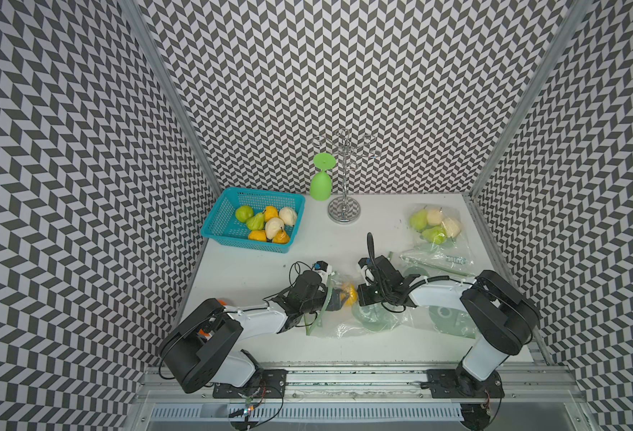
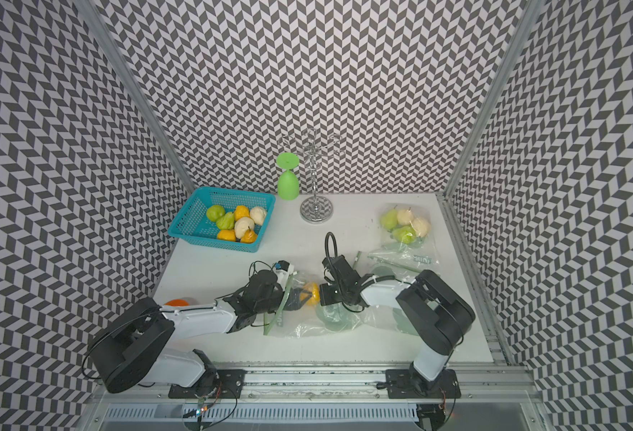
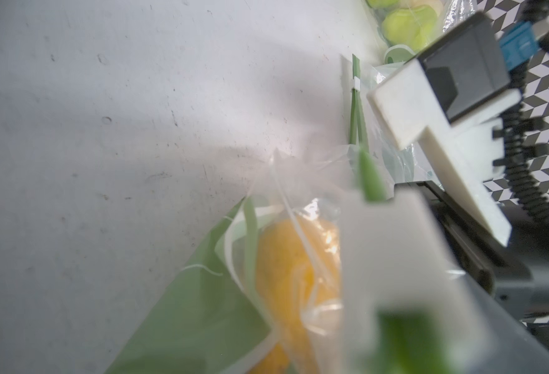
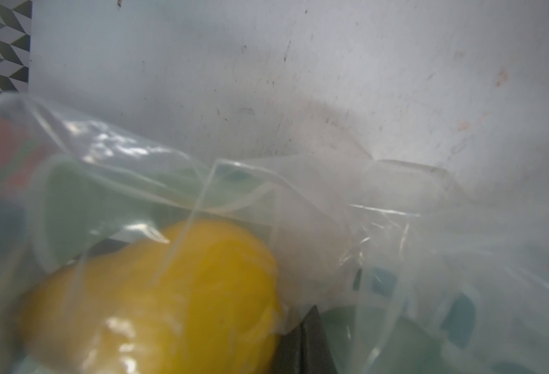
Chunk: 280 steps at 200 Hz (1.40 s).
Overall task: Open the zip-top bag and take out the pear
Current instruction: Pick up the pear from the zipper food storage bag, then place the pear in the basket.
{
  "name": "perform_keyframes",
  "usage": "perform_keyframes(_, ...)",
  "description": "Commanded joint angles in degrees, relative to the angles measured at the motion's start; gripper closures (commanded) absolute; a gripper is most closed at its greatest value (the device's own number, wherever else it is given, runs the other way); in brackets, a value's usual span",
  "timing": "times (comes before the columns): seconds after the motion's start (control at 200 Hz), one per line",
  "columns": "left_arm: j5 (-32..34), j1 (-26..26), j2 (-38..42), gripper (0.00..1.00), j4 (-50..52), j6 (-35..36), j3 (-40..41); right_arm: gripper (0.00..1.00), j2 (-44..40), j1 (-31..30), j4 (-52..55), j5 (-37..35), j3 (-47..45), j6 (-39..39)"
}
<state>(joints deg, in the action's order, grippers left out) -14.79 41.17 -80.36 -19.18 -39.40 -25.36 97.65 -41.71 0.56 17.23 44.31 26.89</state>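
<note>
Inside the zip-top bag (image 2: 300, 328), left gripper (image 2: 303, 297) has the pear (image 2: 314, 293) at three o'clock, grasp unclear; right gripper (image 2: 323, 296) clenched

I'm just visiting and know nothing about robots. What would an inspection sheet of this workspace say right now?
Surface: white table, scuffed and marked.
Job's things: zip-top bag at centre, mouth open; yellow pear inside it.
Clutter: teal basket of pears; second bag of pears; flat bags; upturned green goblet; metal rack.
Grippers: left gripper inside the bag, jaws either side of the pear, grip unclear; right gripper shut against the bag, hold unclear.
Cables: black cable loops above the right wrist; thin wires at the left wrist.
Surroundings: chevron-patterned walls; metal rail in front.
</note>
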Motion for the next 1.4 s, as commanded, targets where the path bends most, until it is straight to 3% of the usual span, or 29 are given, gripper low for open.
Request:
perform_keyframes(0.0,-0.3,-0.8,2.8,0.56,3.9,1.5,0.6,1.00,0.3,1.0,-0.9,-0.9,-1.7,1.7)
perform_keyframes(0.431,-3.7,-10.7,20.1,0.67,18.9,4.1,1.3,1.00,1.3,5.2,-2.5,-3.6,-2.7,5.2)
perform_keyframes(0.696,-2.7,-22.1,27.4,0.65,35.1,10.6,-8.3,1.00,1.5,7.2,-3.9,-7.3,-3.5,8.9)
perform_keyframes(0.871,-0.8,-29.5,22.7,0.65,39.7,16.1,-16.9,1.00,0.4,8.0,-5.1,-9.8,-2.6,11.3)
perform_keyframes(1.127,0.2,-38.3,13.2,0.65,38.0,20.4,-27.4,1.00,-0.9,8.3,-7.3,-10.7,-0.9,11.3)
perform_keyframes(1.297,-0.4,-45.9,2.6,0.64,36.5,21.0,-37.7,0.86,-6.6,8.3,-8.9,-7.7,-2.2,9.3)
perform_keyframes(1.397,-0.4,-50.4,-3.4,0.63,34.2,20.2,-42.4,0.70,-10.9,8.3,-6.0,-6.9,-1.7,7.3)
